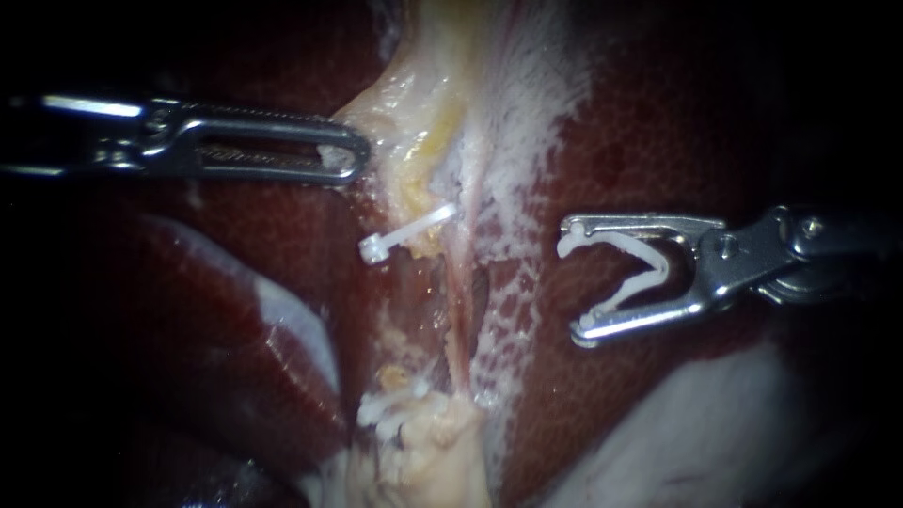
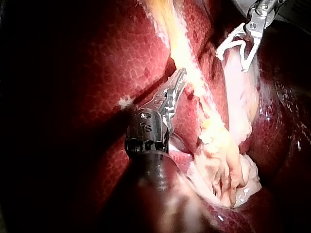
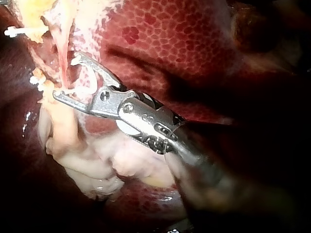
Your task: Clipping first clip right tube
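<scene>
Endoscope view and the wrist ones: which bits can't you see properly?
Endoscope view: lower clips clump against pale tissue, too small to count.
Endoscope view: the tube's upper end fades into white tissue.
Left wrist view: right instrument, holding an open clip, cut off by the edge; shaft unseen.
Right wrist view: upper clip's far end lost in yellow tissue.

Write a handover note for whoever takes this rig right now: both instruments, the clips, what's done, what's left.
Left instrument's end effector: shut on the pale tissue above the tubes.
Right instrument's end effector: holds the loaded clip, open, over the liver, beside the right tube, not around it.
Done: one closed clip sits just left of that tube; lower clips lie further down.
Left: bring the loaded clip around the right tube and close it; its middle stretch is bare.
</scene>
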